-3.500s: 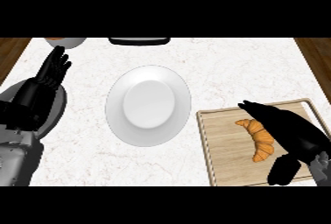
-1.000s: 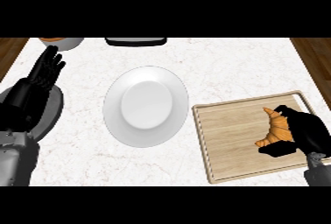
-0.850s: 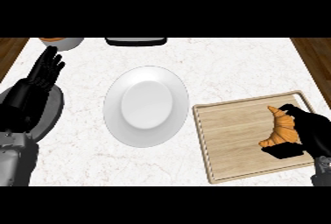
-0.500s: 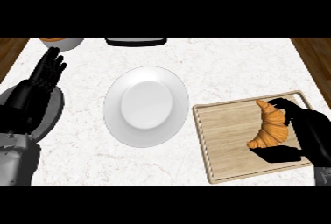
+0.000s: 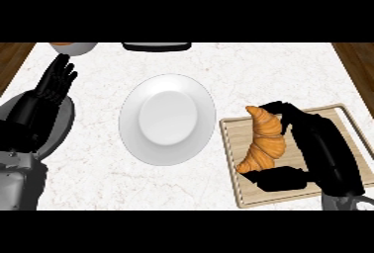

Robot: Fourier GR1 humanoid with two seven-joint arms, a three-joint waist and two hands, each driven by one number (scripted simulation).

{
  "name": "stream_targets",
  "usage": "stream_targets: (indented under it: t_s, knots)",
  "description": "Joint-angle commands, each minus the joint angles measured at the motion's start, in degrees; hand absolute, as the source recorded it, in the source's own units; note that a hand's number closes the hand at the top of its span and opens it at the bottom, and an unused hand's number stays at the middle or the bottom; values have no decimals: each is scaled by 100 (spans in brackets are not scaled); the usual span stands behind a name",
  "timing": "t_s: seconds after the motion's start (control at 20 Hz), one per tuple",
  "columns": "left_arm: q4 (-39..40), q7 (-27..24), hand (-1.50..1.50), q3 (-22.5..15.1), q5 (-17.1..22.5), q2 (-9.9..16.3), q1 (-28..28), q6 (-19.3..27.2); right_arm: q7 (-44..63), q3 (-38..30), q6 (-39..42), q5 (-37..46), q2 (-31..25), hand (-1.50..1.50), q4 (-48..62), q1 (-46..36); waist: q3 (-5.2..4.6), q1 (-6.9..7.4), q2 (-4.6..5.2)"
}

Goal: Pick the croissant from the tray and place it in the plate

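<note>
While the croissant [image 5: 266, 141] is lying over the left part of the wooden tray [image 5: 292, 196], it is being clasped by the right hand [image 5: 321, 148] (fingers curled at its top end, thumb below). Just left, the white plate [image 5: 167, 119] is being left bare; the left hand [image 5: 53, 85] is resting open, fingers straight.

You see two arms entering from the lower edge, each ending in a matte black hand with slender, segmented fingers and a thicker thumb. The left hand [image 5: 55, 81] joins a black wrist section that widens into a smooth, rounded light-grey forearm shell with a darker grey panel lower down. The right hand [image 5: 321, 148] has a long, glossy black back, and only a small piece of its grey forearm shows at the bottom edge.
</note>
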Motion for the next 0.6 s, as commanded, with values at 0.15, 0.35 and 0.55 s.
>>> stream_targets:
  t_s: [0.15,0.35,0.55]
  knots:
    - [386,-276,0,11,-144,-104,-234,60,1131,876,232,676,1310,150,700,-1593,-4,63,23]
    - [205,-75,0,124,-74,30,-205,-55,1036,791,-157,501,1712,150,1498,-1940,2,38,17]
    - [246,172,0,-155,-279,-148,-513,99,1506,1111,-869,-58,1732,150,2792,-3071,2,110,31]
